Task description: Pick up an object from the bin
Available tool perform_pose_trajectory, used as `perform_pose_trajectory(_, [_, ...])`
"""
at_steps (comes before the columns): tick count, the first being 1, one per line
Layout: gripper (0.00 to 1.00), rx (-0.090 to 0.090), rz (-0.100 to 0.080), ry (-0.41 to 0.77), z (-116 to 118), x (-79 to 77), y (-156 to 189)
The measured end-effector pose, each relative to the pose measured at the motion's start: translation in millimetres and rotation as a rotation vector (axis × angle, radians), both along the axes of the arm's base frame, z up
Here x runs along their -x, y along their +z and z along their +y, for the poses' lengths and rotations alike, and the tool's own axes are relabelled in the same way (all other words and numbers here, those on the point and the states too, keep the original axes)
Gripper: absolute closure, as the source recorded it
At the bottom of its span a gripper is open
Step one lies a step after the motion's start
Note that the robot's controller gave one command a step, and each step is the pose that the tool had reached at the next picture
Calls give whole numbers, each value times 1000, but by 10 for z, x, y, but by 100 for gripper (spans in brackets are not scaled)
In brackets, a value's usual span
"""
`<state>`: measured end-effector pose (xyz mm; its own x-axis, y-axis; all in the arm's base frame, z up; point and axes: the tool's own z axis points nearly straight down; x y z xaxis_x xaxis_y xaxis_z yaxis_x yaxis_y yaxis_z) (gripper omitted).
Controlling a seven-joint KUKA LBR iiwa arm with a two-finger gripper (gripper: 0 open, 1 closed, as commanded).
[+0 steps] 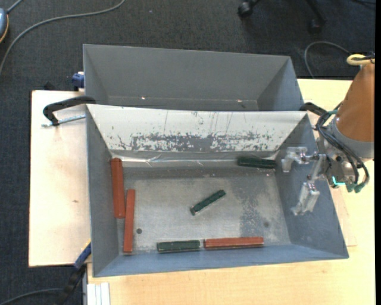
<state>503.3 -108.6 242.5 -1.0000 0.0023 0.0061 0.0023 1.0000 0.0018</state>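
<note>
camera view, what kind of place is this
Probably a robotics lab: a grey metal bin holding loose red bars and green bars, a gripper at its right wall, and cables on dark carpet around it.

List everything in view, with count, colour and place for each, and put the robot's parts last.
Grey metal bin: one, grey, middle of the view.
Red-brown straight bars: three, red-brown; two lie lengthwise by the left wall, the second nearer the front; one lies along the front wall.
Dark green straight bars: three, dark green; one lies tilted mid-floor, one lies along the front wall end to end with the red-brown one, one lies at the foot of the back wall, right side.
Gripper: one, bare metal, over the bin's right sloping wall.
Orange cover: one, orange, on the arm at the right edge.
Cables: a few, dark, at the wrist.
</note>
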Motion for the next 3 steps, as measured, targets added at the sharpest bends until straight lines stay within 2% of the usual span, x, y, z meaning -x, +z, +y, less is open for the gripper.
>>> perform_pose_trajectory(1, [0, -1, -1, 11, 302, -400, -1433])
perform_pose_trajectory(2, [0, -4, -11, -69, 1157, -705, -1731])
perform_pose_trajectory(3, [100, 1, -11, -74, 1097, -705, -1717])
